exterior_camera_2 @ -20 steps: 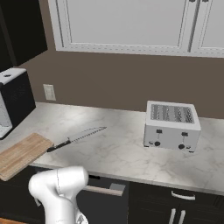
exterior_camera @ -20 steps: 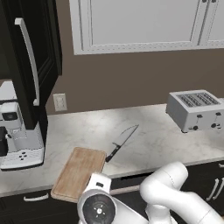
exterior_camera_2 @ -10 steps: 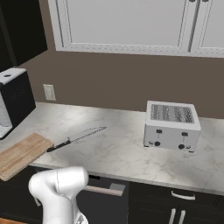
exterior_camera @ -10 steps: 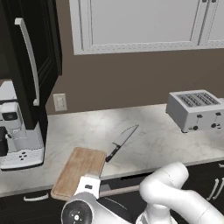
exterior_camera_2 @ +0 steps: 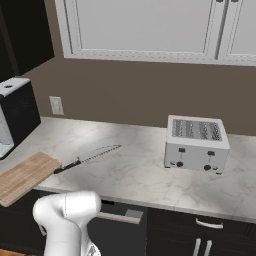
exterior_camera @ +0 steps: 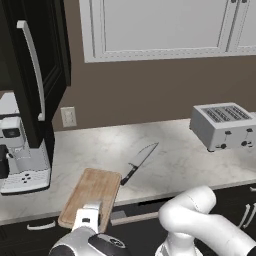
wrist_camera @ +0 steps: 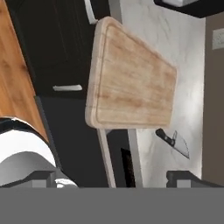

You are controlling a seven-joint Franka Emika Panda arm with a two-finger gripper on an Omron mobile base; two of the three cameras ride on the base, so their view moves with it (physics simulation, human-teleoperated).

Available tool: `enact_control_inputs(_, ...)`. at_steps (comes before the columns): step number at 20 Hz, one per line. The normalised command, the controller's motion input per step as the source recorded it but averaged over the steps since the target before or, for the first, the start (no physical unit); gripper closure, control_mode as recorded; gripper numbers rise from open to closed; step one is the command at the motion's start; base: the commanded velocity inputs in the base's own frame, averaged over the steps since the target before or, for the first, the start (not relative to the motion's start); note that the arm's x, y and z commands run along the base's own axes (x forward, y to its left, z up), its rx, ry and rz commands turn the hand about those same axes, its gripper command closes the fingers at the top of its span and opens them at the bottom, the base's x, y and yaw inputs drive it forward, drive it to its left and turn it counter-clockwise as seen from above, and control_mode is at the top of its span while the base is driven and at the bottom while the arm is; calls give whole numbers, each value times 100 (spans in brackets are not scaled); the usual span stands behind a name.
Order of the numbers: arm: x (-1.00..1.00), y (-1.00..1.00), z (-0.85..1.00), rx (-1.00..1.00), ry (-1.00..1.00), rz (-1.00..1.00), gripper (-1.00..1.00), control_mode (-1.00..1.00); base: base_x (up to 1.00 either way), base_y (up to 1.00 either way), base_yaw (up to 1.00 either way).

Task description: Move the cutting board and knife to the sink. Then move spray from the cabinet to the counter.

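The light-brown cutting board (exterior_camera: 92, 197) (exterior_camera_2: 24, 175) lies on the marble counter (exterior_camera: 180, 165), its near end hanging past the front edge. Just to its right the knife (exterior_camera: 138, 163) (exterior_camera_2: 88, 158) lies flat, black handle toward the board. In the hand view my gripper (wrist_camera: 114, 178) is open, hanging in front of the counter edge, with nothing between its fingertips (wrist_camera: 41, 176). That view takes in the cutting board (wrist_camera: 131, 83) and the knife (wrist_camera: 173, 141) beyond it. The sink and the spray are out of view. White upper cabinet doors (exterior_camera: 160, 25) are shut.
A silver toaster (exterior_camera: 222, 125) (exterior_camera_2: 196, 143) stands on the counter at the right. A white coffee machine (exterior_camera: 21, 161) and a tall black unit (exterior_camera: 35, 70) stand at the left. The drawers (exterior_camera: 125, 216) below the counter are shut.
My hand has sunk a little lower and further left in front of the counter edge. Board and knife lie where they were. The jaws stay open.
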Motion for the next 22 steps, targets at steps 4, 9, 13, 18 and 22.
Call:
enact_control_inputs(4,1,14,-24,-20,-13,0,-100,-100,0,0,0)
enact_control_inputs(9,7,14,-24,-15,-13,0,-100,-100,0,0,0)
enact_control_inputs(13,17,11,-16,-7,-14,0,-100,-100,0,0,0)
enact_control_inputs(18,25,12,-15,-4,-12,-1,-100,-100,0,0,0)
enact_control_inputs(22,26,14,-21,-3,-8,-3,-100,-100,0,0,0)
